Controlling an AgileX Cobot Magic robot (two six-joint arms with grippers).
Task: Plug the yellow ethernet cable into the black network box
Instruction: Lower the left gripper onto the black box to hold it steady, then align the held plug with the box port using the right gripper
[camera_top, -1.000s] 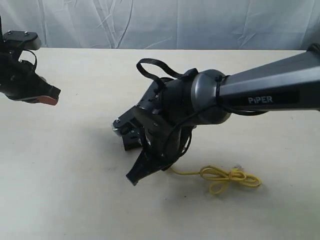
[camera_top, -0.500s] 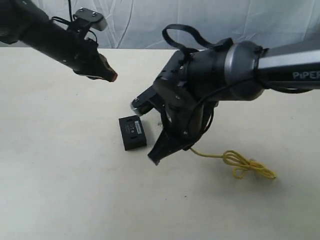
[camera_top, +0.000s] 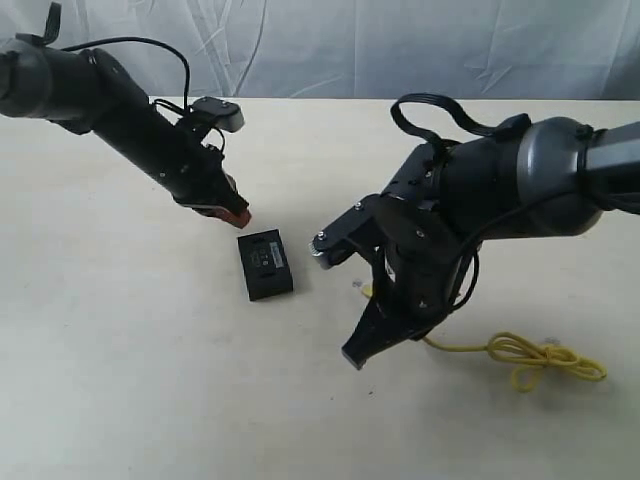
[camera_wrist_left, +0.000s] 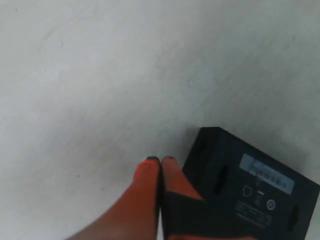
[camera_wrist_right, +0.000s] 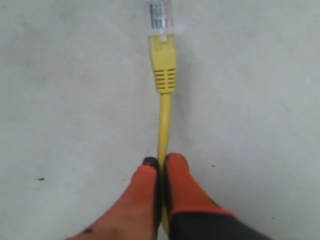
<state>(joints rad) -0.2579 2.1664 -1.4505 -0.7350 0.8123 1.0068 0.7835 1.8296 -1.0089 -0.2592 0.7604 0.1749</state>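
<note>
Both arms have shifted in the last half second. My left gripper (camera_top: 237, 214) has dropped to the far corner of the black network box (camera_top: 265, 264), and my right gripper (camera_top: 356, 356) has drawn back from the box, dragging the yellow ethernet cable (camera_top: 540, 356) with it. The box lies flat, left of centre, its pale label up. My left fingers are pressed together on nothing, their tips just beside the box's edge. My right fingers pinch the cable a little behind its ribbed boot, the clear plug (camera_wrist_right: 160, 17) jutting ahead just over the table (camera_top: 120, 390). The cable's tied loop trails well to the right. Bare matte beige tabletop separates plug and box. Wrinkled white cloth (camera_top: 400, 45) closes the far side.
</note>
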